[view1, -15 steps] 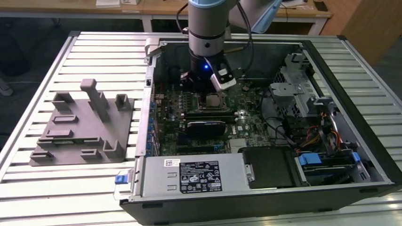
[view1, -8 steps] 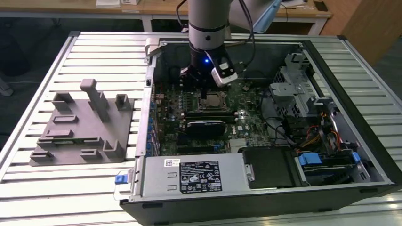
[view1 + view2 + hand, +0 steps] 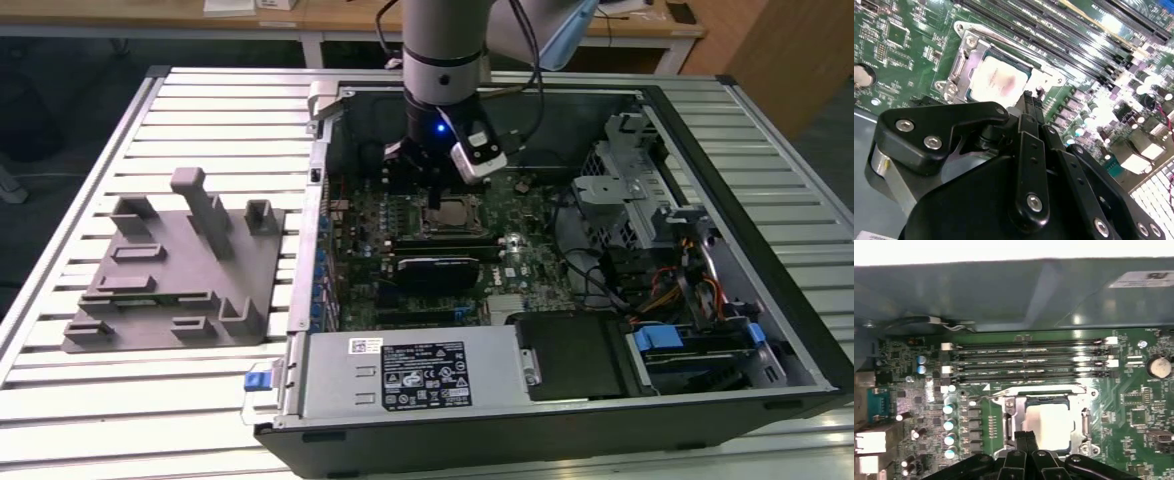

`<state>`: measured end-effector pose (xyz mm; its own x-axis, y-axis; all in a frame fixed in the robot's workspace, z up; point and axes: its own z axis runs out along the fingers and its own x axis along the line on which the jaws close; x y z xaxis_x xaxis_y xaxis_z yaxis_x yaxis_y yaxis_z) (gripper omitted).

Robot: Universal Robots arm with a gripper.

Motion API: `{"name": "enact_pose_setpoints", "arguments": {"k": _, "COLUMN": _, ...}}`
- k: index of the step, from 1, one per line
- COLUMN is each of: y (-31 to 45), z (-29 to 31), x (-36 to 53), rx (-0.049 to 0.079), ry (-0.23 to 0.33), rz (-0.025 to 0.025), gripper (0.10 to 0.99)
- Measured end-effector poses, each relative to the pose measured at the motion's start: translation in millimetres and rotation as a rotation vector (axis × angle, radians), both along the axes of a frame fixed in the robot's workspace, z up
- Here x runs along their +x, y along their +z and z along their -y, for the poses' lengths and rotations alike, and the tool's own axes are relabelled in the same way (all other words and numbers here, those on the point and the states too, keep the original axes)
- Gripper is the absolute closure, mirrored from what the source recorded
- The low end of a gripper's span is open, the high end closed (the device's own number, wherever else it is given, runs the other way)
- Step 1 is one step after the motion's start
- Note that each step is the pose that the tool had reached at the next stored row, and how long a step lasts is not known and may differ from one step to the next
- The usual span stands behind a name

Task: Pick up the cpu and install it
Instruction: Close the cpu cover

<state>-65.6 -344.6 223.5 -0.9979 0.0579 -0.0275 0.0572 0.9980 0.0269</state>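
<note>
- On the exterior view's left, a grey plastic fixture [image 3: 174, 275] sits on the slatted table [image 3: 80, 400], well apart from the open computer case [image 3: 561, 92].
- In the middle, the motherboard [image 3: 534, 250] lies flat in the case. The cpu [image 3: 1048, 426] rests in its socket, level and square inside the metal frame [image 3: 1085, 422].
- The gripper [image 3: 1025, 434] hangs over the left edge of the cpu. In both wrist views its fingers are pressed together and pinch nothing that I can see. Whether the tips touch the chip I cannot tell.
- My judgement is that fetching the cpu and seating it are done. Whether the frame is clamped down over it I cannot tell.
- On the exterior view's right, the drive cage [image 3: 634, 190] and the coloured cables [image 3: 667, 295] sit well apart from the gripper.
</note>
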Motion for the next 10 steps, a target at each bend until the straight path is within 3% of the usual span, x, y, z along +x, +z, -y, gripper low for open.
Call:
{"name": "enact_pose_setpoints", "arguments": {"k": 7, "y": 0.0, "z": 0.0, "x": 23.7, "rx": 0.000, "ry": 0.000, "rz": 0.0001, "gripper": 0.980}}
{"name": "enact_pose_setpoints", "arguments": {"k": 10, "y": 0.4, "z": 0.1, "x": 25.4, "rx": 0.000, "ry": 0.000, "rz": 0.0000, "gripper": 0.980}}
